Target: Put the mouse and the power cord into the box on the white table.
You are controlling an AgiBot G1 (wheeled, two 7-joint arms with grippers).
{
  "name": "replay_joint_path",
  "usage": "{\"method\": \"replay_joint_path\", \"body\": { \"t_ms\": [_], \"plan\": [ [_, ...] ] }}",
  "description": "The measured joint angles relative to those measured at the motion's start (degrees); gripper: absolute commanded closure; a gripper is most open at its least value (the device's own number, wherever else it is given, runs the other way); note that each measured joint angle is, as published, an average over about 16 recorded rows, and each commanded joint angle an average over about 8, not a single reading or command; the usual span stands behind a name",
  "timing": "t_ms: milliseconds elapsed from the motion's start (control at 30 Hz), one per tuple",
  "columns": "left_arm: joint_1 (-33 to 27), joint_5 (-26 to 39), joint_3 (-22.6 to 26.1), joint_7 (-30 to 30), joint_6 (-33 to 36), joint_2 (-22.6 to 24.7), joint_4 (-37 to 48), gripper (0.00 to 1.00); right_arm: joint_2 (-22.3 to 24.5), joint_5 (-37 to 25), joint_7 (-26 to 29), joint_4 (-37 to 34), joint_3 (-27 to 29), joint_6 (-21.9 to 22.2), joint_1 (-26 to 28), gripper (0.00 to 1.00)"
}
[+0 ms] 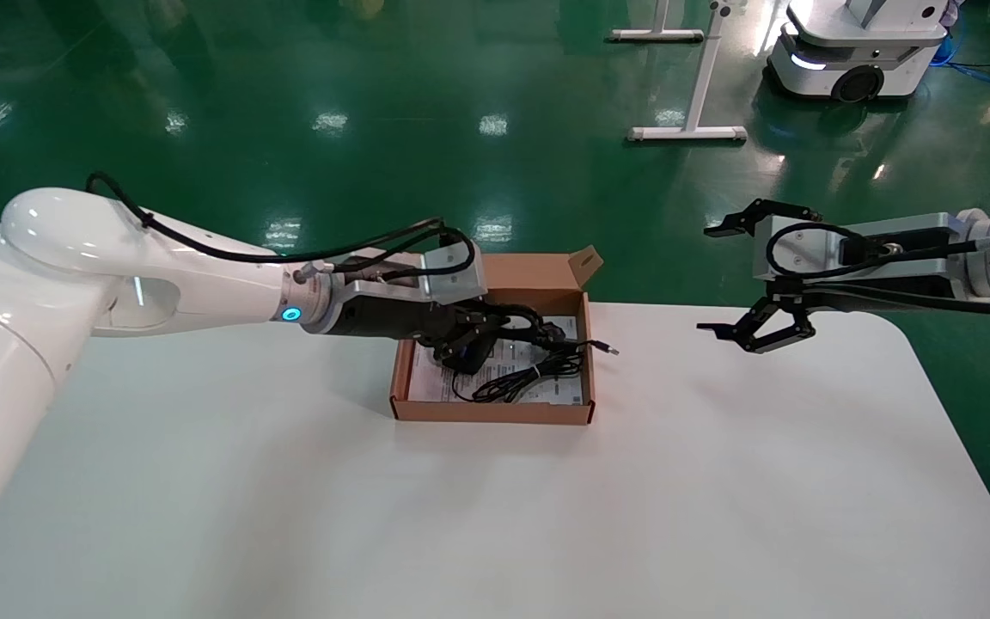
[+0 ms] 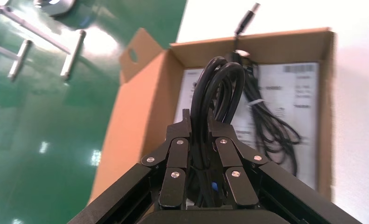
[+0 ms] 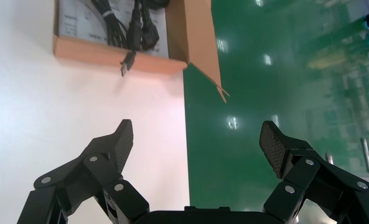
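The box [image 1: 495, 411] is seen at the far edge of the white table [image 1: 495, 507], roughly midway along it, with its flap lid [image 1: 585, 262] raised at the far right corner of the box. The left gripper [image 1: 467, 342] is reached into the box from the left side; in the left wrist view its 2 fingers [image 2: 178, 156] are pressed together on the looped strands of the power cord [image 2: 219, 91], which stand up between them. The cord's plug cannot be made out with certainty. The mouse [image 1: 471, 361] is only partly shown in the head view, as a dark shape under the left gripper on the printed paper sheet [image 2: 299, 100]; in the left wrist view it is hidden apart from a small blue glint between the fingers. Its thin cable [image 1: 525, 383] is bundled inside the box toward the near wall, and the USB plug [image 1: 607, 348] is poked out over the right wall. The right gripper [image 1: 740, 279] is held in the air over the far right part of the table, well apart from the box, with its fingers [image 3: 114, 142] spread wide and nothing between them.
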Motion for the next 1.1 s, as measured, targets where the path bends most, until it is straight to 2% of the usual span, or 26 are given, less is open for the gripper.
{"method": "replay_joint_path", "body": {
  "t_ms": [33, 400, 1100],
  "plan": [
    [0.03, 0.04, 0.15, -0.16, 0.21, -0.04, -0.14, 0.0, 0.03, 0.07, -0.02, -0.03, 0.05, -0.14, 0.01, 0.0],
    [2.84, -2.76, -1.41, -3.21, 2.72, -3.36, -5.45, 0.0, 1.9, 3.37, 3.61, 4.71, 2.02, -1.65, -2.89, 0.0],
    [15.11, -16.33, -11.44, -14.61, 11.28, -17.88, -26.94, 0.0, 10.22, 17.1, 22.7, 29.15, 10.02, -4.71, -17.93, 0.0]
  ]
}}
